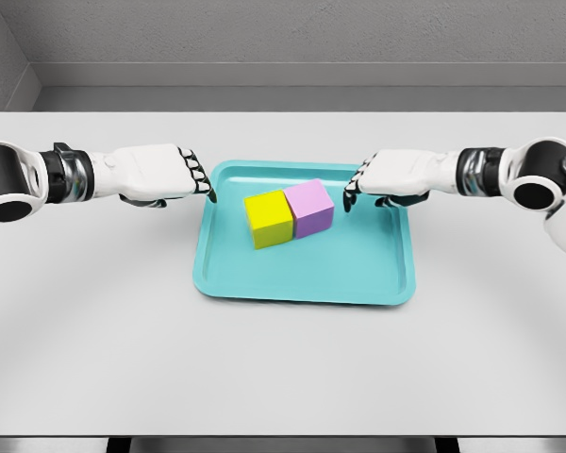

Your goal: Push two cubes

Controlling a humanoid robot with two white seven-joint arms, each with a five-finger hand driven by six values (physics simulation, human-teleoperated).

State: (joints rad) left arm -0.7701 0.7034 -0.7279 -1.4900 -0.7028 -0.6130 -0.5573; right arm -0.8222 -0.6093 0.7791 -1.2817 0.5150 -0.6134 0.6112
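A yellow cube (268,218) and a pink cube (310,208) sit side by side, touching, on a teal tray (358,274) at the table's middle. My left hand (196,176) hovers at the tray's left rim, fingers curled downward, a short gap from the yellow cube. My right hand (357,189) hangs over the tray's upper right part, fingers curled downward, just right of the pink cube without touching it. Neither hand holds anything.
The tray lies on a light grey table (94,330) whose front edge runs along the bottom. A grey wall stands behind the table's far edge.
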